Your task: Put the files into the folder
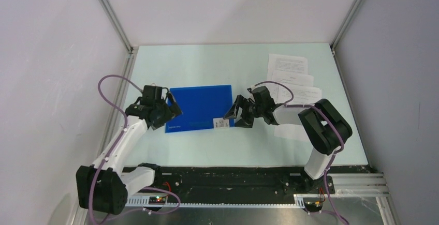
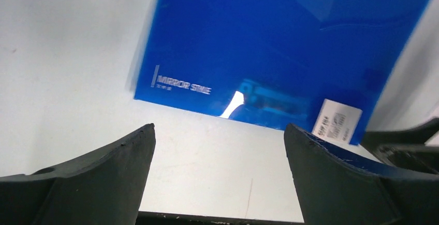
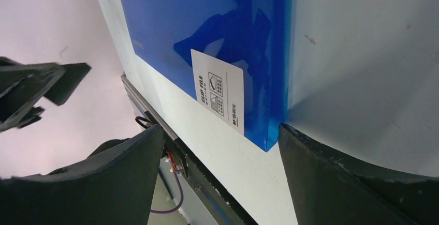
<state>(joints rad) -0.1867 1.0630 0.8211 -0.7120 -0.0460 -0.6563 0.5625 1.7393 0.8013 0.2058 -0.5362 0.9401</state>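
Note:
The blue folder lies shut and flat on the table, with a white label at its near right corner. My left gripper stands open at the folder's left edge. In the left wrist view only bare table lies between its fingers, just short of the folder. My right gripper is open at the folder's near right corner. In the right wrist view that corner sits just off the inside of one finger, not gripped. The files, overlapping white printed sheets, lie at the right, partly under my right arm.
Metal frame posts and pale walls close in the table's left and right sides. The black base rail with cables runs along the near edge. The left arm's purple cable loops above its wrist.

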